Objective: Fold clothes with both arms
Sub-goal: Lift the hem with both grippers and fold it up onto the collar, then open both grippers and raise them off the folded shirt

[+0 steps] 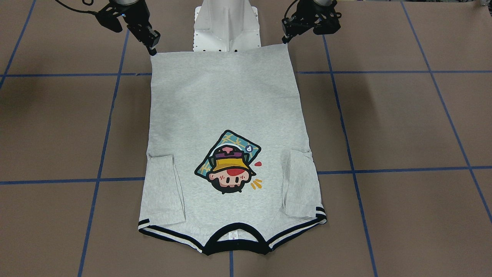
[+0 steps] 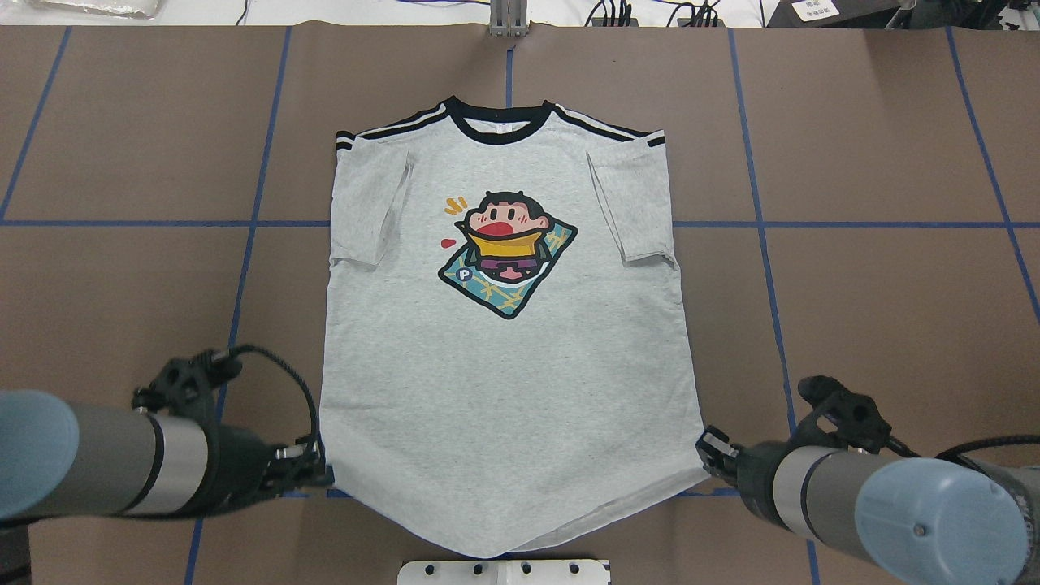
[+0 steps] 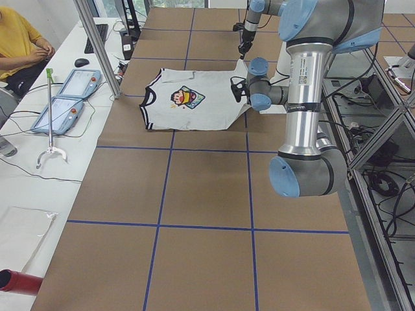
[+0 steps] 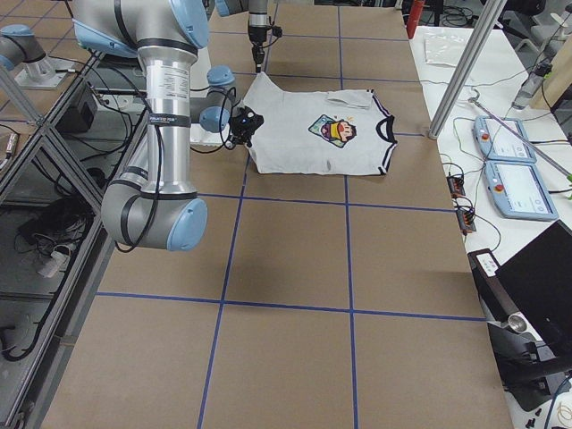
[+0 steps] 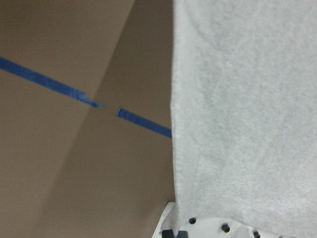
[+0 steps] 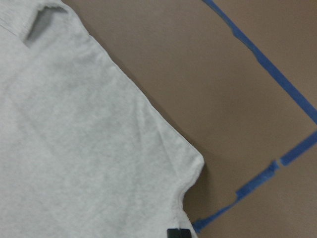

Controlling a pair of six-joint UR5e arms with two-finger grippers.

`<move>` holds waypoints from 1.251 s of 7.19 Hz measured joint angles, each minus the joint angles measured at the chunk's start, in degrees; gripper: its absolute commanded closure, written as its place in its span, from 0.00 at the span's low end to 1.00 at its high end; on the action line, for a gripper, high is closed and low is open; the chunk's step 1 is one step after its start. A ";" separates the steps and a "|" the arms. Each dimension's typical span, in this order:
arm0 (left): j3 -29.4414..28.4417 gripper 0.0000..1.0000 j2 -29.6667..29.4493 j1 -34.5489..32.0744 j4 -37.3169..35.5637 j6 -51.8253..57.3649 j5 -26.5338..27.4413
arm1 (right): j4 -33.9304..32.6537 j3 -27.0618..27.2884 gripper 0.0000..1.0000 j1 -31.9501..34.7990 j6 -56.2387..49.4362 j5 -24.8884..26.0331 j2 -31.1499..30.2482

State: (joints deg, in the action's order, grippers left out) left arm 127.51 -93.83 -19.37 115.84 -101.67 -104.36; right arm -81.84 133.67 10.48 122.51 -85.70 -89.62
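The light grey T-shirt [image 2: 504, 382] lies print-up on the brown table, collar [image 2: 496, 128] at the far side, both sleeves folded in over the body. My left gripper [image 2: 319, 478] is shut on the hem's left corner. My right gripper [image 2: 705, 445] is shut on the hem's right corner. In the front-facing view the hem edge of the T-shirt [image 1: 230, 100] stretches between the right gripper [image 1: 153, 50] and the left gripper [image 1: 286, 39], raised over the pedestal. The right wrist view shows a shirt corner [image 6: 195, 163] just above a black fingertip [image 6: 178, 233].
The white pedestal base [image 2: 504, 571] sits under the middle of the hem. Blue tape lines [image 2: 122, 222] grid the table. Beyond the far edge are a metal post [image 3: 97, 45], two teach pendants [image 3: 65, 97] and a seated person [image 3: 16, 45].
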 measured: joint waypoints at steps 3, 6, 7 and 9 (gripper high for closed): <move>-14.20 1.00 -11.16 -13.89 0.03 14.23 -0.41 | -5.59 -10.23 1.00 12.95 -13.08 -1.16 13.31; -26.51 1.00 -19.02 -22.50 0.71 22.05 -0.41 | -7.95 -25.18 1.00 25.66 -26.37 -3.21 23.66; -30.26 1.00 -21.05 -24.51 1.26 24.05 -0.33 | -7.92 -30.21 1.00 28.42 -28.51 -3.37 26.82; -36.82 1.00 -23.14 -27.24 5.33 26.99 -0.20 | -3.87 -39.97 1.00 31.68 -30.81 -3.42 31.38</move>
State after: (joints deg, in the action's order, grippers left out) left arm 90.69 -116.97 -46.61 121.17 -74.68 -104.56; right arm -85.71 93.70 42.17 91.69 -89.12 -58.24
